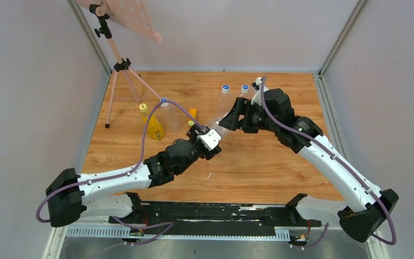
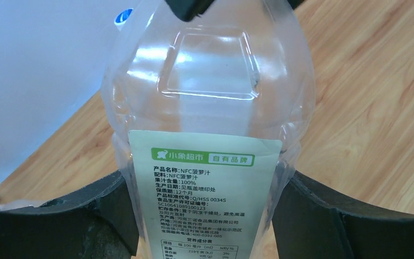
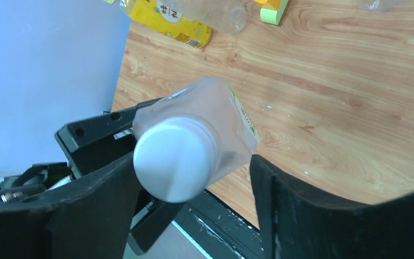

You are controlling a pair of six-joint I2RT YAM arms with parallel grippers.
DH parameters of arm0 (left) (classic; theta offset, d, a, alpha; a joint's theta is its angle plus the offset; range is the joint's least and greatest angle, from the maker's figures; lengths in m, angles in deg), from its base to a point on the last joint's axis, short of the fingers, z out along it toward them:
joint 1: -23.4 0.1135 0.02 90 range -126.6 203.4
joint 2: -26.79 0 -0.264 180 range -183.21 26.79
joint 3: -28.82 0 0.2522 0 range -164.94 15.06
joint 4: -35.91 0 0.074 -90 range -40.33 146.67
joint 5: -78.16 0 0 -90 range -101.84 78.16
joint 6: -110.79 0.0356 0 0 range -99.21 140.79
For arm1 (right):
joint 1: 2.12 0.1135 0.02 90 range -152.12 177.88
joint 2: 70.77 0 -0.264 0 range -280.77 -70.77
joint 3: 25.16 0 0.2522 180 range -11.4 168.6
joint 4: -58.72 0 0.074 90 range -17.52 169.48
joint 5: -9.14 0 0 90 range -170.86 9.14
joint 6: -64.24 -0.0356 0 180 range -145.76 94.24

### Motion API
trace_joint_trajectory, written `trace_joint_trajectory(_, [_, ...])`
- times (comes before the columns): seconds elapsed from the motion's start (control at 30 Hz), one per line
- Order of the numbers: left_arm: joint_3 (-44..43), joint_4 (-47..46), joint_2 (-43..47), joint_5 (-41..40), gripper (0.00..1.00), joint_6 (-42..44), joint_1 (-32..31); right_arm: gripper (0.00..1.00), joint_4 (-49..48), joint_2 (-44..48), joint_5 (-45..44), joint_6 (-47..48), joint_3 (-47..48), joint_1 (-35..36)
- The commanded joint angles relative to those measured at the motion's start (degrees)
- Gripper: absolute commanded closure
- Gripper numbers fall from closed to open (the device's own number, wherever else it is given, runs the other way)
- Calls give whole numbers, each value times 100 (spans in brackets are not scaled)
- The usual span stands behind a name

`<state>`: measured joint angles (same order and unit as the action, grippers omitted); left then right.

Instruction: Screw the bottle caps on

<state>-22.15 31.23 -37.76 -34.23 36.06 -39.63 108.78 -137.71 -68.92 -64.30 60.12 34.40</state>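
The wooden table (image 1: 259, 167) carries everything, with both arms reaching in over its middle. A tripod (image 1: 123, 66) with a pink perforated board on top stands at the far left corner.

The left gripper (image 1: 214, 134) is clamped on the wide clear bottle (image 2: 210, 102). Its two fingers (image 2: 94, 216) press against the sides of the bottle at the printed white label. The bottle is held off the wood above the middle of the table, tilted, with its neck toward the right arm.

The right gripper (image 1: 230, 120) stands spread around the neck end of the bottle. One finger sits close against the cap and the other stands apart from it, with bare wood showing in the gap.

Toward the far left of the table, a yellow bottle (image 1: 152, 125) with a yellow cap stands just beside a clear bottle (image 1: 168, 114) with a blue cap. Two slim clear bottles (image 1: 225, 97) with blue caps stand near the far edge, side by side.

The white cap (image 3: 175, 159) sits on the mouth of the held bottle, between the right gripper's fingers. How far it is threaded on cannot be told.

A small orange-and-green block (image 1: 192, 114) lies just right of the clear bottle with the blue cap.
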Motion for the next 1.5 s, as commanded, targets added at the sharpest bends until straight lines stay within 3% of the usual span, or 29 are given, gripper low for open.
trace_joint_trajectory(0.0, [6,-599,124,-60,100,-640,19,23,-155,372,-21,502,384,27])
trace_joint_trajectory(0.23, [262,44,341,963,100,-1460,574,9,-177,679,450,1626,784,-105])
trace_joint_trajectory(0.5, [64,475,817,4145,100,-1901,1634,13,-244,955,2262,4037,515,-629])
trace_joint_trajectory(0.77, [-515,1004,782,6158,100,-1540,1994,19,-543,1082,4400,5430,241,-1169])
trace_joint_trajectory(1.1, [-824,1139,631,6664,100,-1367,1992,25,-601,702,5278,5722,336,-1187])
trace_joint_trajectory(1.47, [-898,1134,593,6712,100,-1353,1995,36,-597,440,5646,5586,456,-1188])
